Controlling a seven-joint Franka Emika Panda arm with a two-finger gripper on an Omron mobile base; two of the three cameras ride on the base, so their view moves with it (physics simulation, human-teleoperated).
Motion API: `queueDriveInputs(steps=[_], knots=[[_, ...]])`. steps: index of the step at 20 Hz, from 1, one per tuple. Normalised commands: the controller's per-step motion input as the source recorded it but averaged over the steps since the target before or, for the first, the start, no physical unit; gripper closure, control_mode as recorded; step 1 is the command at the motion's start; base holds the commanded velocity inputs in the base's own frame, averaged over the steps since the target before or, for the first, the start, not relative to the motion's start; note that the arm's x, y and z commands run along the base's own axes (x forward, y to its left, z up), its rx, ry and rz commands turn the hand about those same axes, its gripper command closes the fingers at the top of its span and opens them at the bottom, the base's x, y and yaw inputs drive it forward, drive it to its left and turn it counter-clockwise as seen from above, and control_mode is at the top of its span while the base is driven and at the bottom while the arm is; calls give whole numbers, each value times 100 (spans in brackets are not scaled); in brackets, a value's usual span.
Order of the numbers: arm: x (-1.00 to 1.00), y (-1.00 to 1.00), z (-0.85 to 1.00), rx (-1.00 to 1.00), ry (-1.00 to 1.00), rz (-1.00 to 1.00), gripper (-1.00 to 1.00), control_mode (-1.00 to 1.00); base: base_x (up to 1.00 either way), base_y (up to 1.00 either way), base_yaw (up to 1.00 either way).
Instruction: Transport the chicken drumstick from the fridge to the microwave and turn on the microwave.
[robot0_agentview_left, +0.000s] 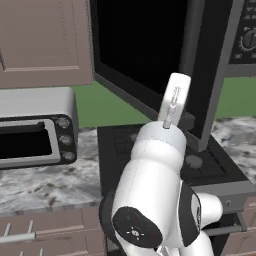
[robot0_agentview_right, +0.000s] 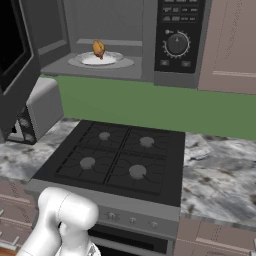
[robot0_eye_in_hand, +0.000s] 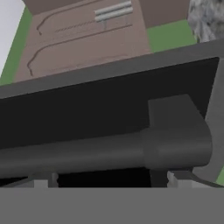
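The microwave (robot0_agentview_right: 150, 45) stands open above the stove, and its black glass door (robot0_agentview_left: 145, 45) is swung out to the left. Inside it, the golden-brown chicken drumstick (robot0_agentview_right: 99, 48) lies on a white plate (robot0_agentview_right: 115, 57). The control strip with a dial (robot0_agentview_right: 177, 42) is at the right of the cavity. My gripper (robot0_eye_in_hand: 109, 181) is open and hard up against the door's dark grey handle bar (robot0_eye_in_hand: 131, 151), which runs across just beyond the two spread fingertips. My white hand (robot0_agentview_left: 175, 97) reaches up to the door's edge. The fridge is out of view.
A black four-burner stove (robot0_agentview_right: 120, 155) sits below the microwave in a marbled counter (robot0_agentview_right: 220, 170). A silver toaster oven (robot0_agentview_left: 35, 130) with three knobs stands on the counter to the left. Brown wooden cabinets (robot0_agentview_left: 45, 40) hang beside the microwave.
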Motion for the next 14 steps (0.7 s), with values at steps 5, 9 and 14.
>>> queueDriveInputs(steps=[5, 9, 14], knots=[[10, -60, 4, 17, -3, -5, -100, -100, 0, 0, 0], [17, -57, 2, 17, 0, -3, -100, -100, 0, 0, 0], [34, -53, 0, 17, 0, -2, -100, -100, 0, 0, 0]])
